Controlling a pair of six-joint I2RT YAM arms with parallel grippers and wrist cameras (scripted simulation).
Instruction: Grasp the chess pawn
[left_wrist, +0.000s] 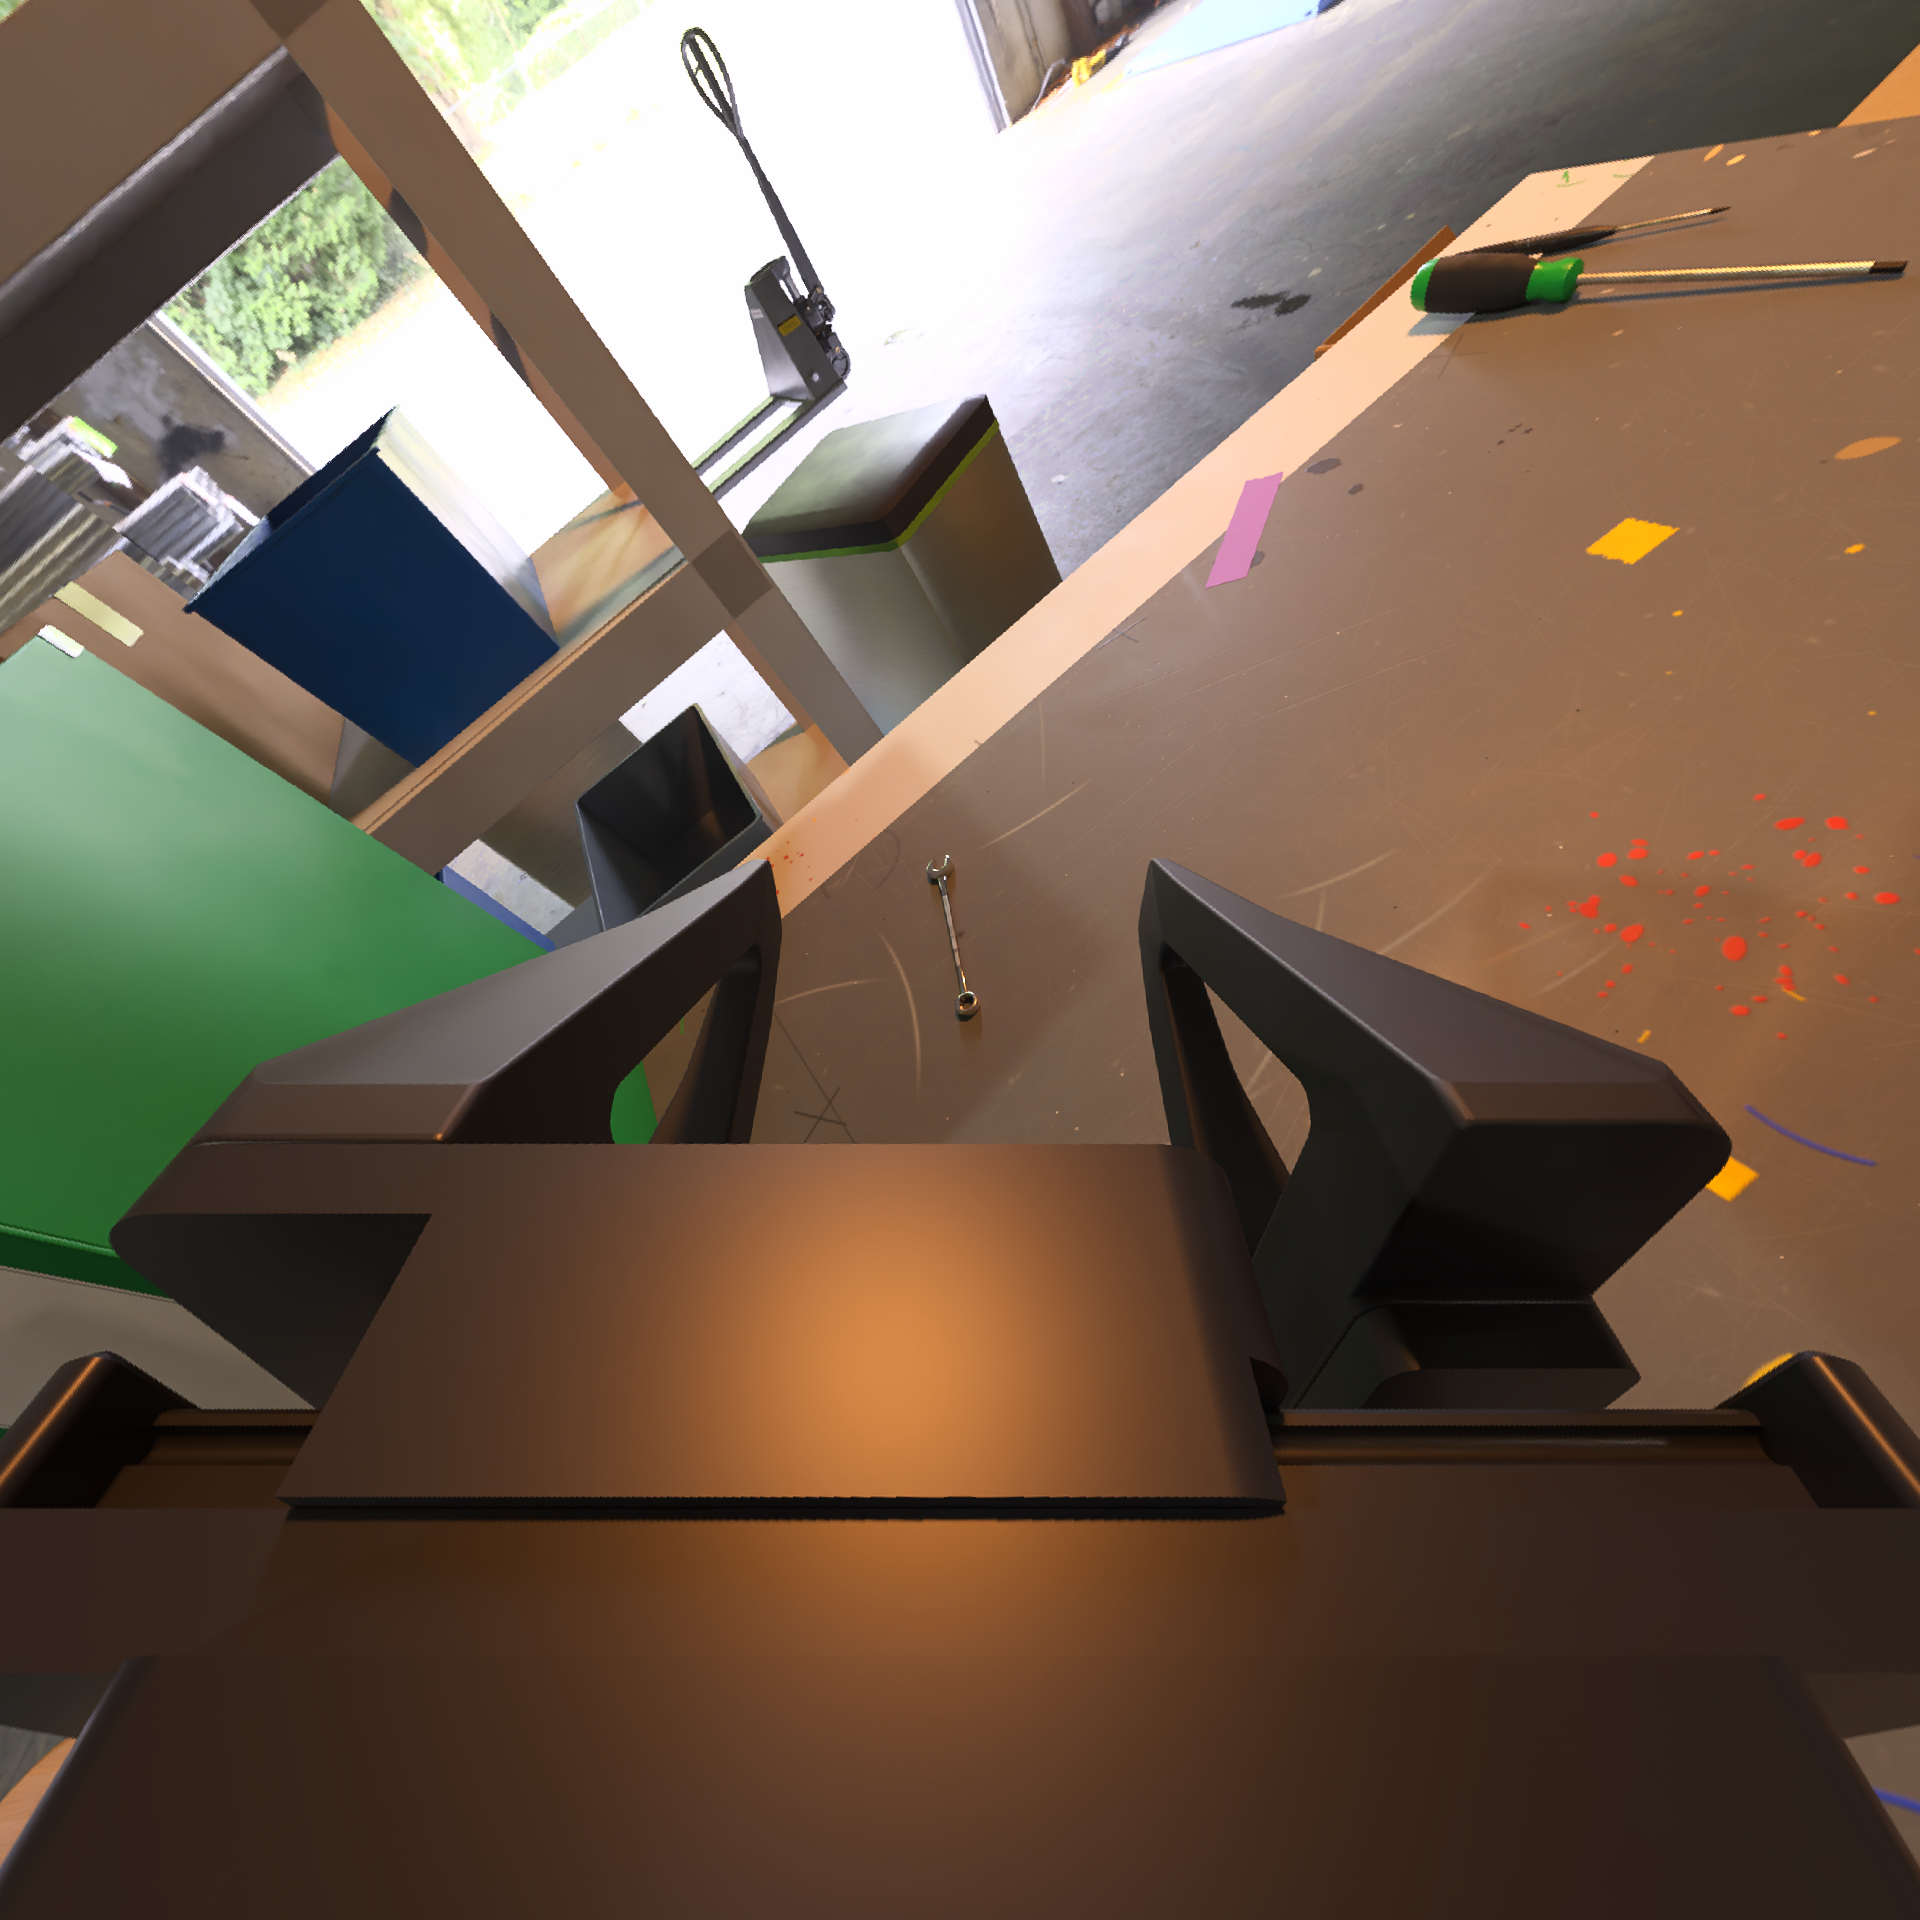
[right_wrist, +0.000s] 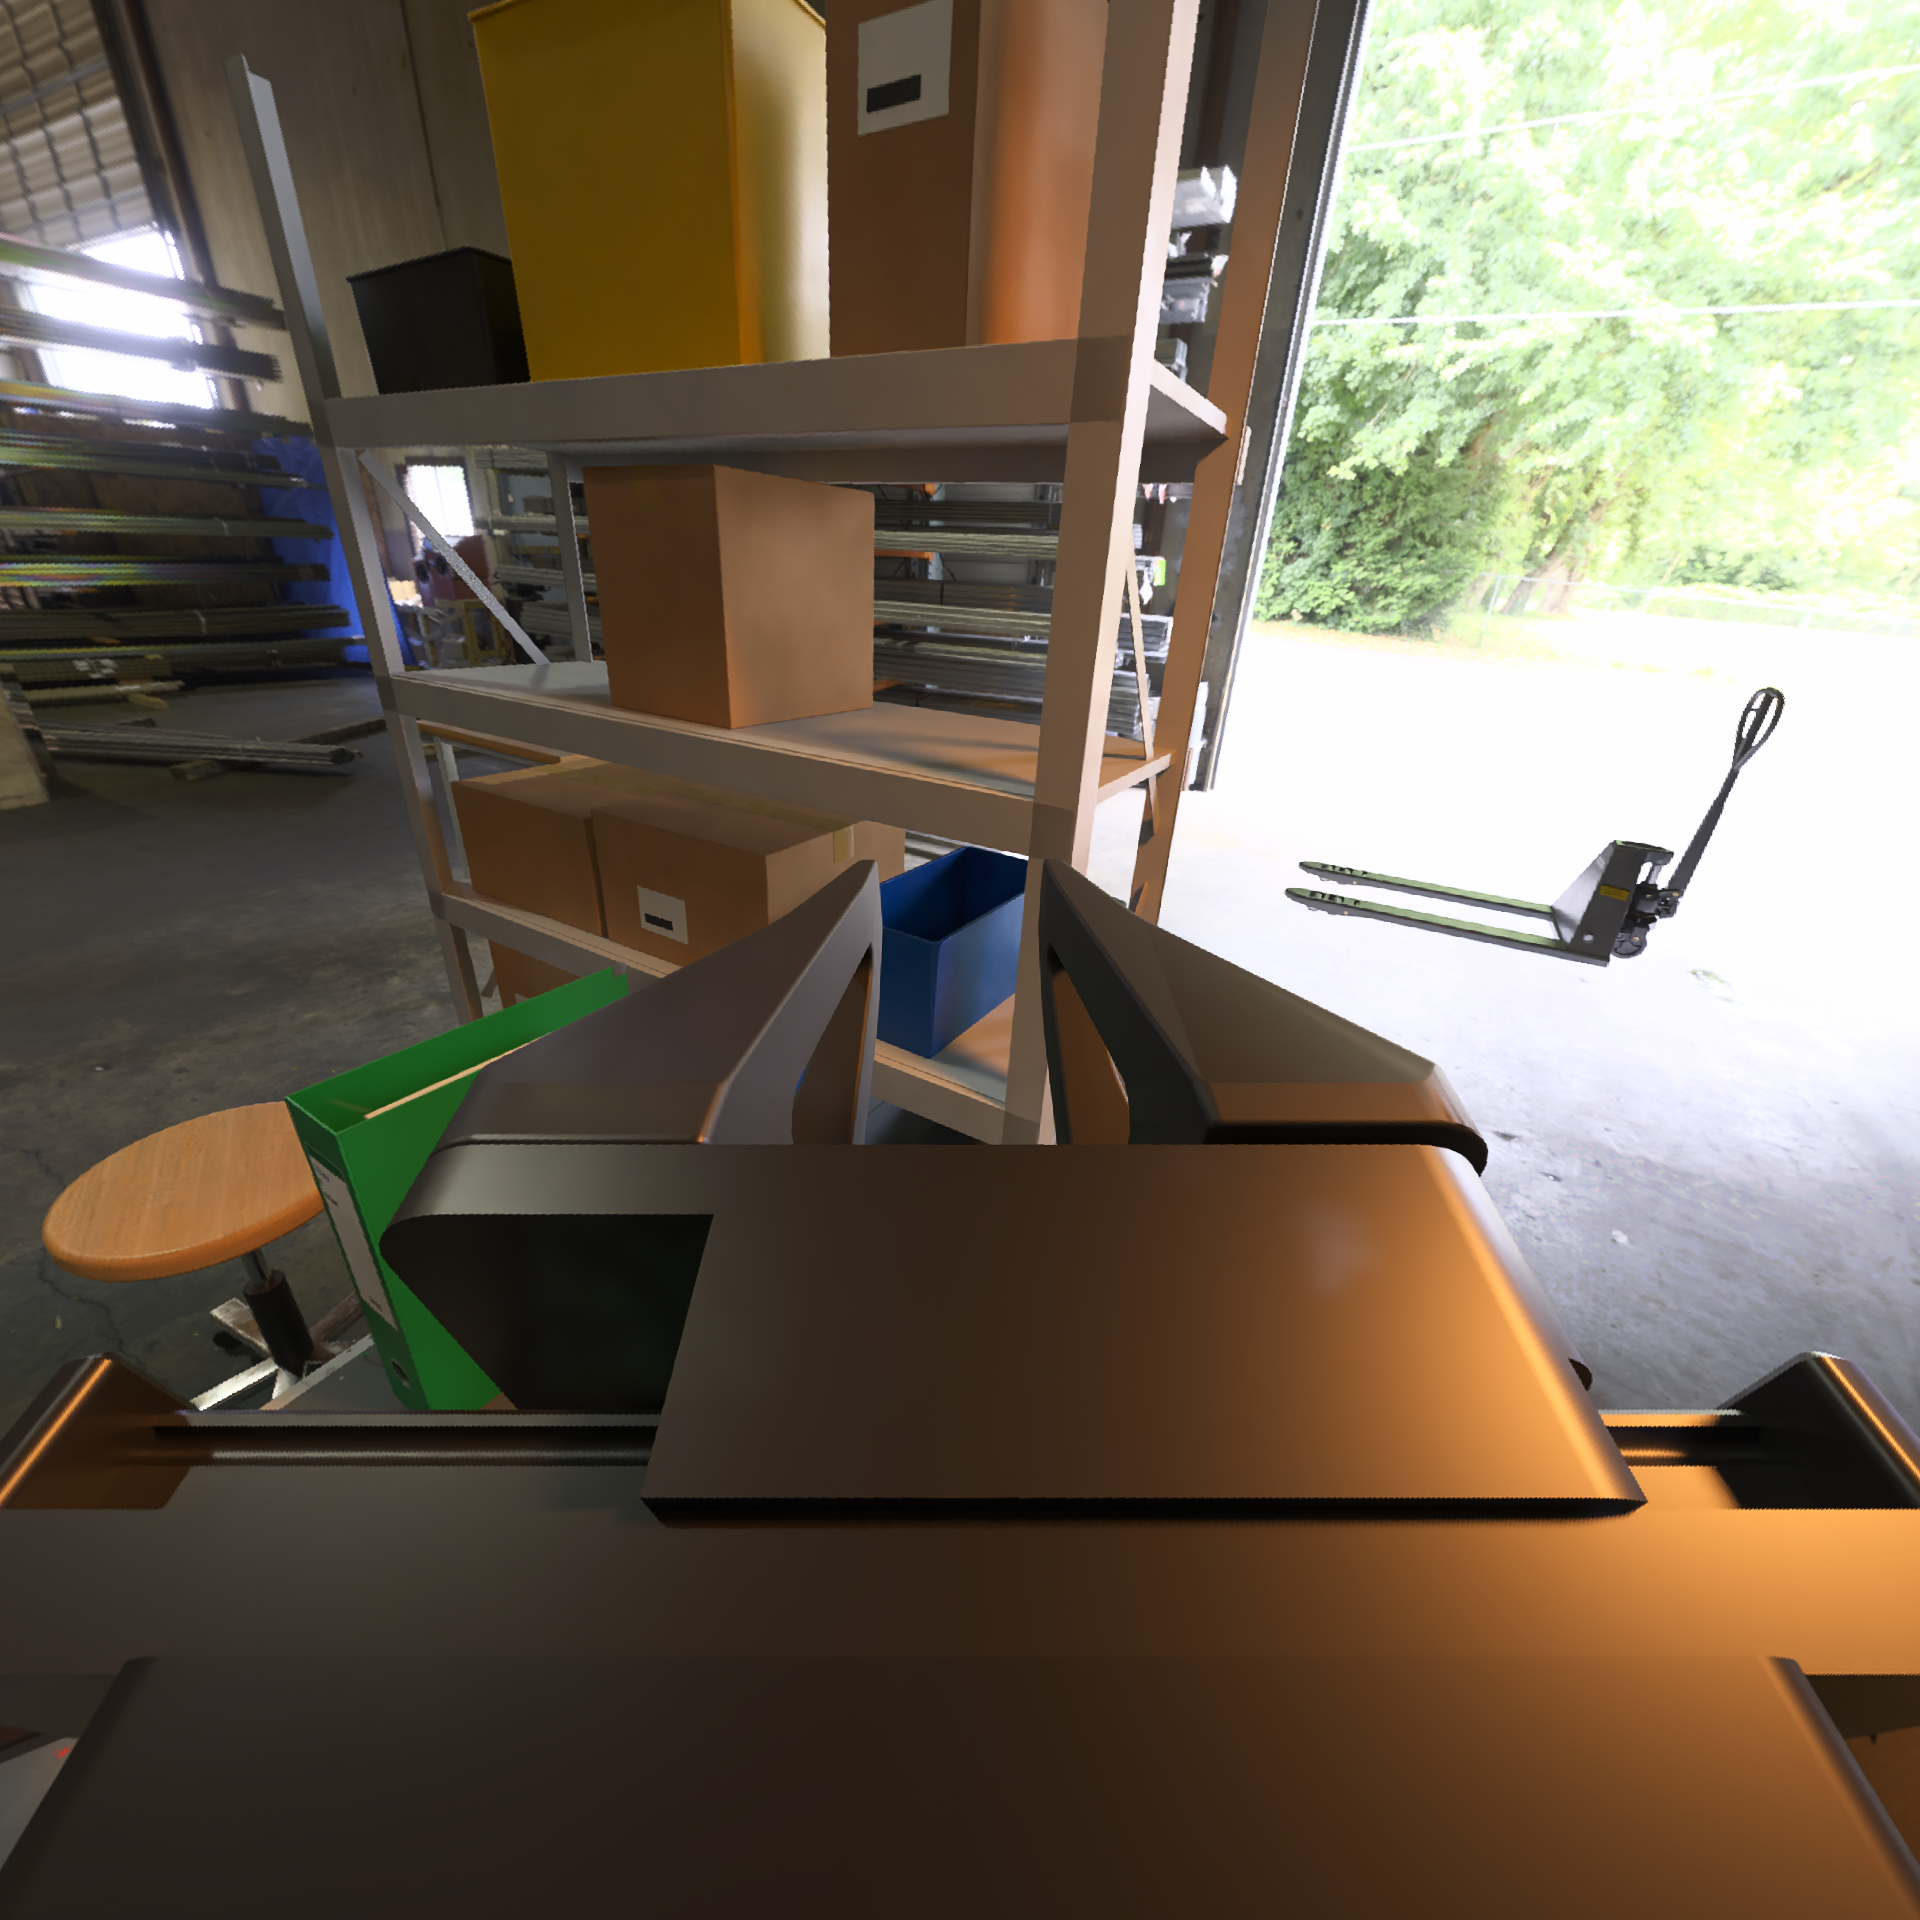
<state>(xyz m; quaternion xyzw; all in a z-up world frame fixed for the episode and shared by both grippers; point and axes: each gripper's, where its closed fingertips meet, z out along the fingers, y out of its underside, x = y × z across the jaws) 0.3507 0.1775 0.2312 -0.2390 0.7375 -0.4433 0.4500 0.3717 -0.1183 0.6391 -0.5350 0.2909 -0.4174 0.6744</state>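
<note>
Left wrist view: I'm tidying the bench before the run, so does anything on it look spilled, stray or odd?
Yes. Red spatter speckles the table to the right of the open left hand. A small wrench lies loose ahead of it, a pink strip near the edge. No pawn is in view.

We read no legible text | white label with a black bar on the tall brown box (right_wrist: 966, 177) at 12 o'clock | similar label on the lower carton (right_wrist: 717, 883) | yellow sticker on the pallet jack (right_wrist: 1605, 899) at 3 o'clock, too small to read | spine label on the green binder (right_wrist: 384, 1174), blurred
</note>
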